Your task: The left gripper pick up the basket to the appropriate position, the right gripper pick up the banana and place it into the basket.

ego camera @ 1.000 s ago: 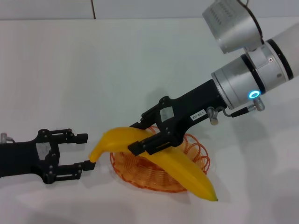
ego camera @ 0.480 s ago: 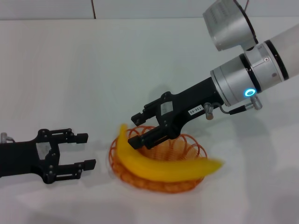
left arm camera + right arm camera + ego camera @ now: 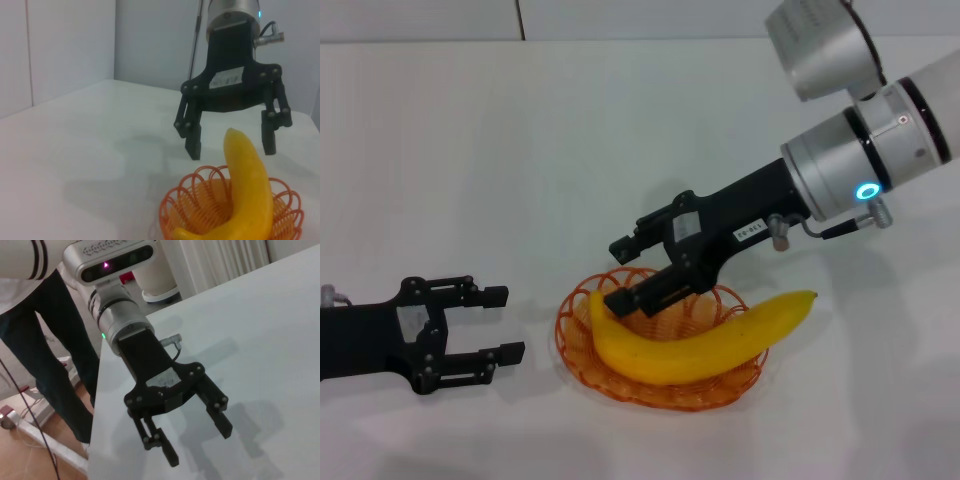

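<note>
Now the banana [image 3: 695, 343] lay dropped in the basket [image 3: 578, 345], right pincer [image 3: 626, 272] released above it; left pincer [image 3: 498, 323] sat open nearby; placement looked done.

Silver-white arm [image 3: 860, 150], black fingers [image 3: 632, 300]

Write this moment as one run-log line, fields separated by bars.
banana: lying in basket, one end overhanging rim | right gripper: open above banana | left gripper: open beside basket, above table
</note>
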You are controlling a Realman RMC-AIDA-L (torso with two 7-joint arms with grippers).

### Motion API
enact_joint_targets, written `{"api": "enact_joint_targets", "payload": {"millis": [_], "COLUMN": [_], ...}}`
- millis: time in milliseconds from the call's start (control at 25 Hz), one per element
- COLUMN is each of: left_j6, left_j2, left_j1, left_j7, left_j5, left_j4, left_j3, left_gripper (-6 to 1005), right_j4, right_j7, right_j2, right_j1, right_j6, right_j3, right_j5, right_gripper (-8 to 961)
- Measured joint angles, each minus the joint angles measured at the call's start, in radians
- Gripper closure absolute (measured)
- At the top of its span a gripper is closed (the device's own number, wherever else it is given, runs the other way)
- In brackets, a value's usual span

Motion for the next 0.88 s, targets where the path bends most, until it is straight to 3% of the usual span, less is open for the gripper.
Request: {"api": "enact_joint_targets", "payload": {"millis": [160,320,520,680,880], "left_j6": [0.0,0.0,0.0,0.002,0.009], "left_j2": [0.0,0.002,0.002,0.003,0.004], "left_j1": [0.002,0.005,0.007,0.008,0.011], "left_j7": [0.0,0.0,0.0,0.0,0.003], "left_j5": [-0.002,-0.008,-0.009,-0.009,-0.009], "left_j4": [0.0,0.0,0.0,0.0,0.0], "left_j3": [0.0,-0.001,-0.002,-0.002,-0.002], "left_gripper": [292,292,292,292,292], "right_j4": [-0.012,-0.018,-0.05,-0.081,-0.075], "right_j7": [-0.036,-0.089,-0.219,-0.328,-0.45], "right_j2": [-0.02,-0.053,-0.1,-0.136,-0.159], "right_j1": [-0.013,-0.048,-0.136,-0.231,-0.311], "right_j6": [-0.065,-0.157,-0.301,-0.331,-0.328], "right_j3": [0.017,0.104,0.26,0.329,0.396], "right_j5": [-0.001,-0.005,-0.008,-0.012,-0.072], "right_gripper": [200,204,208,208,207]}}
